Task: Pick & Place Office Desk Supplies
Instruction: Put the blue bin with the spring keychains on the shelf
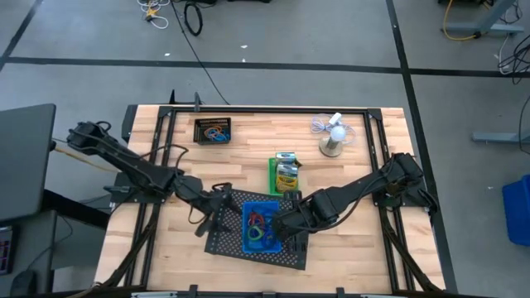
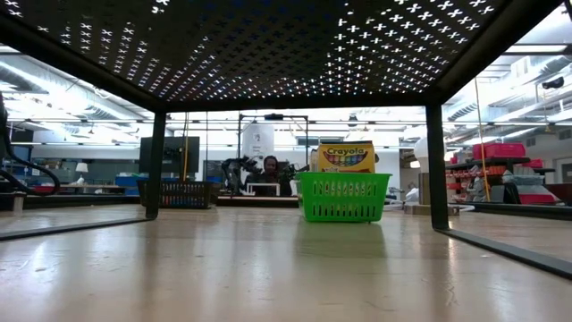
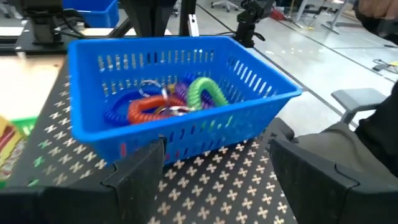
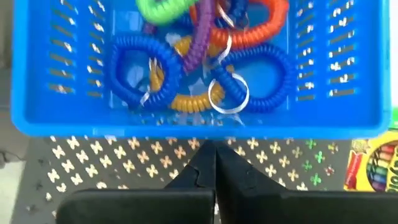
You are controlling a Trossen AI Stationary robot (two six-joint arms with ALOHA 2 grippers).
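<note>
A blue bin (image 1: 261, 225) holding several coiled loops (image 3: 168, 102) in blue, orange, green and purple stands on the black mesh tray (image 1: 224, 240) near the table's front edge. My left gripper (image 3: 214, 180) is open, reaching almost level at the bin's left side (image 3: 180, 140). One finger stands toward each end of that wall, and both are short of it. My right gripper (image 4: 214, 163) is shut and points steeply down at the tray, right beside the bin's right wall (image 4: 199, 127). My right gripper has its shut fingertips (image 4: 205, 155) right at the foot of the blue bin's outer wall, coming from above and from the table's right. I cannot tell whether they touch the wall or the tray.
A green bin (image 1: 286, 175) with a yellow crayon box (image 2: 346, 156) stands just beyond the tray. A black bin (image 1: 213, 130) with loops sits at the far left and a lamp with a white bulb (image 1: 334, 136) at the far right. In the low view the mesh tray (image 2: 268, 45) stands raised on legs.
</note>
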